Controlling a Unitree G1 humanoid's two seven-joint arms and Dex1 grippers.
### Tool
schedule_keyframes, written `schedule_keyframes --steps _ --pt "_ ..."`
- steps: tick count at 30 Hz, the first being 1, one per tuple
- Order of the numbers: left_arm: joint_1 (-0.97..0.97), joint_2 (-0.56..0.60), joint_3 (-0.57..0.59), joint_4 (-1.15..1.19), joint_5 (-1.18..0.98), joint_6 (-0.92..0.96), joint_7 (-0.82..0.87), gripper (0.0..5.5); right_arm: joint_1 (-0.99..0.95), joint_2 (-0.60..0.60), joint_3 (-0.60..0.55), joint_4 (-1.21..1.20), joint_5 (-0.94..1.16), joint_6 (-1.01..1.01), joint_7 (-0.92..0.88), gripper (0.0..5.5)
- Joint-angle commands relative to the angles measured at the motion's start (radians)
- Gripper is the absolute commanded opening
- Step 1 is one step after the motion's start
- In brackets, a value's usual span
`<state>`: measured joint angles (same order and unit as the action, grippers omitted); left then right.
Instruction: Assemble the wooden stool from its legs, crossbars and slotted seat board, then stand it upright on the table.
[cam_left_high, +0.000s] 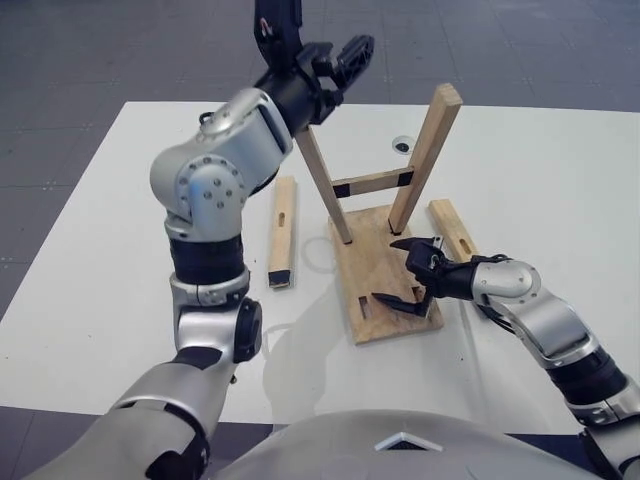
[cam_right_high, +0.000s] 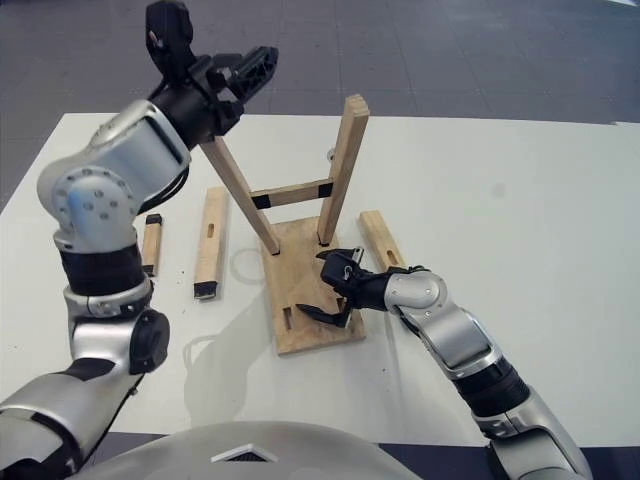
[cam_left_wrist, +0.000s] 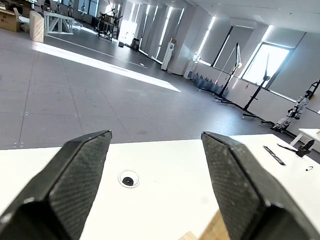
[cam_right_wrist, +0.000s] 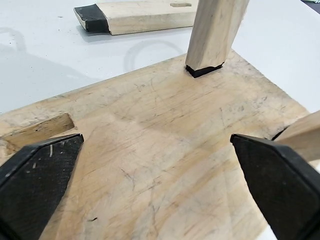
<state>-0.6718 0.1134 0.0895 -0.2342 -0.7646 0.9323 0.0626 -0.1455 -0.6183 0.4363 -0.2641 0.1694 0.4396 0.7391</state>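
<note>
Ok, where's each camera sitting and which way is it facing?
Left eye: head, looking down at table and seat board; both arms show.
Right eye: beside it, same scene.
Left wrist: raised, facing across the table into the room, between left gripper fingers.
Right wrist: low over that board, between right gripper fingers; head views share it.

Both arms are built of rounded silver-grey shells joined by matte black cuffs. The left arm (cam_left_high: 215, 180) has a bulbous housing whose flat round cap is ringed with small dark screws. The right arm (cam_left_high: 545, 320) has slimmer shells tapering to a black wrist. The left claw (cam_left_wrist: 156, 136) and the right claw (cam_left_high: 385, 269) are black, with wedge-shaped fingers (cam_left_wrist: 70, 185) of woven texture.
</note>
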Motion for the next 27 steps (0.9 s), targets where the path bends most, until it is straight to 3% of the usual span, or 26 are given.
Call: schedule_keyframes --steps 1,10,17,23,27 --pt "0.259 -0.101 -0.063 -0.026 -0.011 0.140 0.082 3.35 0.083 -0.028 0.066 0.093 -0.081 0.100 -0.011 5.50" --pt "0.010 -0.115 0.094 -0.052 -0.043 0.027 0.092 3.35 0.095 -0.030 0.070 0.081 -0.079 0.115 -0.018 5.50" --pt "-0.342 0.000 0.293 -0.035 -0.174 -0.019 0.143 3.35 -0.110 0.208 -0.056 0.423 0.013 0.223 -0.131 5.50" --pt "-0.354 0.039 0.345 -0.082 -0.213 -0.006 0.238 3.35 -0.235 0.329 -0.147 0.633 -0.006 0.147 -0.278 5.50" --pt "-0.243 0.036 0.362 -0.180 -0.219 0.005 0.344 3.35 -0.272 0.391 -0.194 0.710 -0.035 0.110 -0.374 5.50"
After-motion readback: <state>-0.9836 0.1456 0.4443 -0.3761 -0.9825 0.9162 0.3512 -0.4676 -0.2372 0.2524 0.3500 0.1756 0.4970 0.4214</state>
